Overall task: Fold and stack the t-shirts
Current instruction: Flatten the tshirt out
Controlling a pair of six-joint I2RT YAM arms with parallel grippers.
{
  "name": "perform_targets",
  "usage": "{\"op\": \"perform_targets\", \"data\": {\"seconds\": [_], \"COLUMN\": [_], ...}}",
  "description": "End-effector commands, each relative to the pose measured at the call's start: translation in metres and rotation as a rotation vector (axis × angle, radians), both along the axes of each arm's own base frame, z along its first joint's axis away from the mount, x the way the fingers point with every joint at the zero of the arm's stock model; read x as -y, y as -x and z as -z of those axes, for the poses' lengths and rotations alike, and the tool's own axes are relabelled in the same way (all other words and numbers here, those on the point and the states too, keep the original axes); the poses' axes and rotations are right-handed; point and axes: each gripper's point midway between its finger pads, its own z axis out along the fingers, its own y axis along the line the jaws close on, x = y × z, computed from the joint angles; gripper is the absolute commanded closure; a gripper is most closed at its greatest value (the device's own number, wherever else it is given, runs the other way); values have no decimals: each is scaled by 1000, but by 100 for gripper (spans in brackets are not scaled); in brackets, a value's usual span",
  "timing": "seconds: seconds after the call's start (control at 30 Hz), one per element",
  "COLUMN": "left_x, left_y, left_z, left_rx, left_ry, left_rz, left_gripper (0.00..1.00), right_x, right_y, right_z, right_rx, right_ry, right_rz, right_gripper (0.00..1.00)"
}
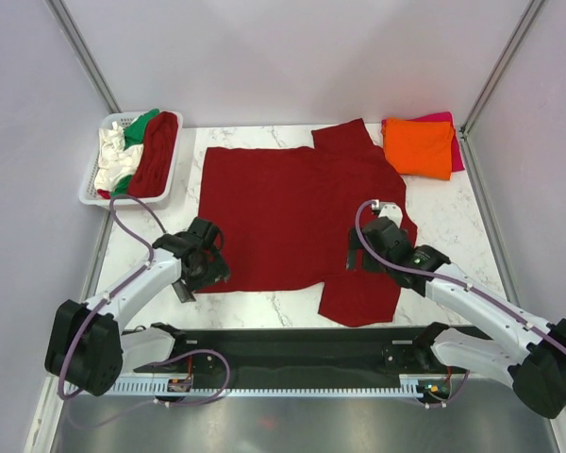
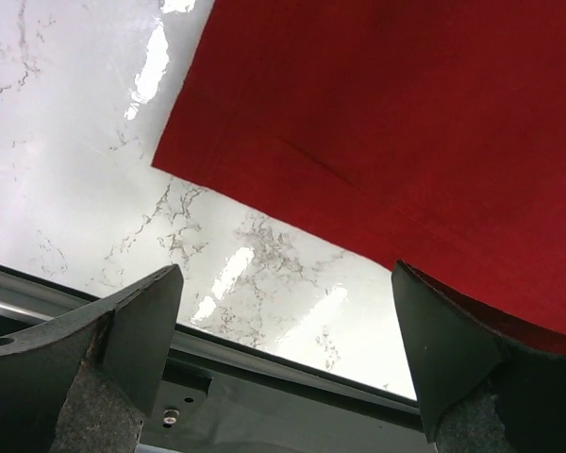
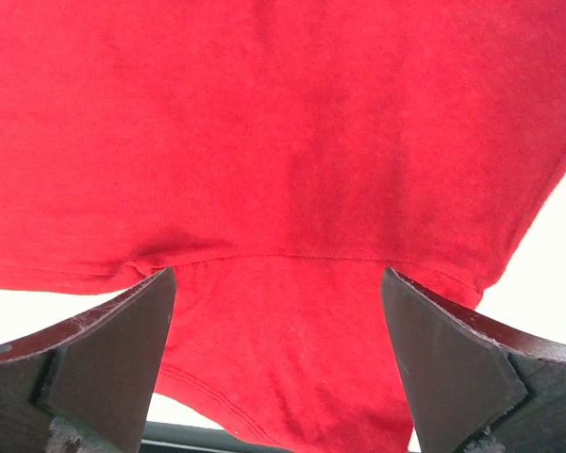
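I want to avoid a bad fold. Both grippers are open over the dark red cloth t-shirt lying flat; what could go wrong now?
The left gripper sits at the hem corner of the dark red cloth t-shirt, one finger over bare marble table; it may pinch little cloth and slip. The right gripper hovers over the seam of the near sleeve; it might gather sleeve and body together, bunching the fold.

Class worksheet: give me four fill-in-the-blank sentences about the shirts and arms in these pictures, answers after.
1. The spread-out t-shirt is dark ____.
2. The folded orange t-shirt lies on a ____ one.
3. The left end effector and right end effector are both ____.
4. The basket sits in the far ____ corner.
Answers: red; pink; open; left.
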Motion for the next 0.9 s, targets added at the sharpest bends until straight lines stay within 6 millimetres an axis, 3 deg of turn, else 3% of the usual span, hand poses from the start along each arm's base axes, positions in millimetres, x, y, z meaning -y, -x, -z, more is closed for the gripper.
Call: {"op": "perform_targets", "data": {"seconds": [0.0, 0.07, 0.17, 0.33, 0.57, 0.77, 0.87], "left_x": [-10, -20, -33, -41, -40, -36, -39], "left_y": [-3, 3, 16, 24, 16, 2, 5], "left_z": [7, 15, 27, 34, 21, -8, 1], "left_rx": [-5, -36, -82, -112, -21, 154, 99], "left_ry": [-32, -44, -61, -70, -37, 27, 6], "left_rz": [-82, -119, -166, -201, -207, -211, -223], "left_gripper": [0, 0, 0, 0, 0, 0, 0], "right_x": [14, 33, 40, 27, 20, 16, 14], "right_y": [-4, -8, -11, -10, -10, -12, -14], "right_z": [-8, -7, -10, -11, -6, -3, 1], "right_rx": [-7, -22, -29, -53, -60, -67, -75], "right_ry": [34, 32, -41, -98, -123, -136, -141], "right_rz": [71, 125, 125, 82, 61, 55, 47], "right_gripper": [2, 2, 2, 2, 2, 2, 2]}}
